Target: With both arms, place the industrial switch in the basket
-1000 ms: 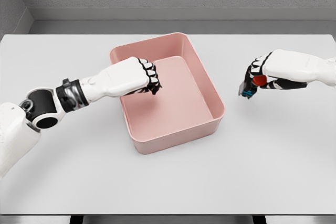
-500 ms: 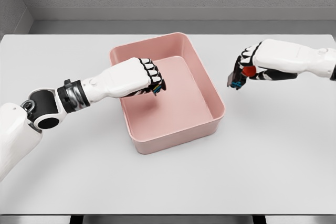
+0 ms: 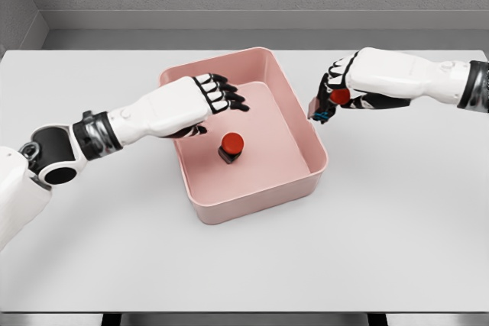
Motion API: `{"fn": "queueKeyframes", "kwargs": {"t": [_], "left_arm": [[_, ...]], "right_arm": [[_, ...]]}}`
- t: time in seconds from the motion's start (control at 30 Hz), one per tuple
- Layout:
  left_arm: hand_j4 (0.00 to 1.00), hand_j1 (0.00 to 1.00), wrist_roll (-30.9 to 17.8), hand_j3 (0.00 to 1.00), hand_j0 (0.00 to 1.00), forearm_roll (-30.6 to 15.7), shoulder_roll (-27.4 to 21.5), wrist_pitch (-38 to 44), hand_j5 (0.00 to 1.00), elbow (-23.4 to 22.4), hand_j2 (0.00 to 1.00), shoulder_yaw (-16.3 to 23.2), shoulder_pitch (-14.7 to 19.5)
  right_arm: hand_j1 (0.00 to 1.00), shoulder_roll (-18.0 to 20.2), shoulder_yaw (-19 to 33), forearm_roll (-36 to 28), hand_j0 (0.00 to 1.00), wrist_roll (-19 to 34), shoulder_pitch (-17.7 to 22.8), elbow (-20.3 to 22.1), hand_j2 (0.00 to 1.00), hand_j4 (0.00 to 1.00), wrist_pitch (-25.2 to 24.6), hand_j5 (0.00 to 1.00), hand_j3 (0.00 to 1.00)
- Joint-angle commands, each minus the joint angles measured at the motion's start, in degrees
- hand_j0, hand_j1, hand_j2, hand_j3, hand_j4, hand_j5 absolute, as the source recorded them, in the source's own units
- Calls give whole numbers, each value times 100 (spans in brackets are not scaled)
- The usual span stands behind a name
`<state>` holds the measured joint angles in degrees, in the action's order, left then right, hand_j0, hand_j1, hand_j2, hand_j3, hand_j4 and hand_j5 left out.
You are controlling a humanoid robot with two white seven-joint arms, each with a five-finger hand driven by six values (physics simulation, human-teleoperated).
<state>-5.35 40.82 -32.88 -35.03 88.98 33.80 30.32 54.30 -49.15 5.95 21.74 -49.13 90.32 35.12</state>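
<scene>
Pink basket (image 3: 200, 211) on white tabletop (image 3: 382, 250), red-buttoned industrial switch (image 3: 231, 146) resting inside, left hand (image 3: 214, 97) spread above at 11 o'clock, right hand (image 3: 330, 97) pinching second switch (image 3: 321, 109) beside the rim at 2 o'clock

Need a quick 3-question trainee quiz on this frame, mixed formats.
1. True or false: a red-buttoned industrial switch lies inside the pink plastic basket.
2. Which hand holds the second red-buttoned switch?
3. The left hand is: A) open above the basket, B) clenched on the table, C) out of view.

Key: 1 true. 2 the right hand, held near the basket's right rim, not yet inside. 3 A.
</scene>
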Motion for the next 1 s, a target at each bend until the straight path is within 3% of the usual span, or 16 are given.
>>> {"fn": "queueKeyframes", "kwargs": {"t": [0.0, 0.23, 0.4, 0.7, 0.77, 0.8, 0.83, 0.87, 0.97], "left_arm": [[100, 100, 8, 100, 100, -285, -316, 3, 100, 84, 100, -58, 0], [100, 100, 8, 100, 100, -619, -1370, 3, 100, 497, 100, -445, -97], [100, 100, 8, 100, 100, -593, -1994, 3, 100, 717, 100, -577, -413], [100, 100, -1, 100, 100, -540, -2249, 3, 100, 779, 100, -577, -545], [100, 100, -1, 100, 100, -549, -2258, 3, 100, 779, 100, -577, -554], [100, 100, -1, 100, 100, -549, -2258, 3, 100, 770, 100, -577, -554], [100, 100, -1, 100, 100, -549, -2258, 3, 100, 779, 100, -568, -554], [100, 100, -1, 100, 100, -549, -2258, 3, 100, 770, 100, -568, -554], [100, 100, -1, 100, 100, -549, -2258, 3, 100, 779, 100, -568, -554]], "right_arm": [[45, -87, 2, -41, 45, -3, 0, -6, 45, 45, -12, 45, 45], [45, -342, -42, -41, 45, 14, -35, -6, 45, 45, -12, 45, 45], [45, -579, -121, -33, 45, 50, -44, -32, 45, 45, -12, 45, 45], [46, -1080, -411, 29, 46, 234, -167, -146, 46, 46, -12, 46, 46], [50, -1150, -411, 55, 50, 252, -167, -199, 50, 50, -12, 50, 50], [57, -1194, -411, 73, 57, 252, -167, -199, 57, 57, -12, 57, 57], [75, -1247, -411, 82, 75, 252, -167, -199, 75, 75, -12, 75, 75], [100, -1326, -420, 99, 100, 243, -167, -190, 100, 100, -12, 100, 100], [100, -1396, -464, 99, 100, 234, -220, -190, 100, 100, -12, 100, 100]]}}
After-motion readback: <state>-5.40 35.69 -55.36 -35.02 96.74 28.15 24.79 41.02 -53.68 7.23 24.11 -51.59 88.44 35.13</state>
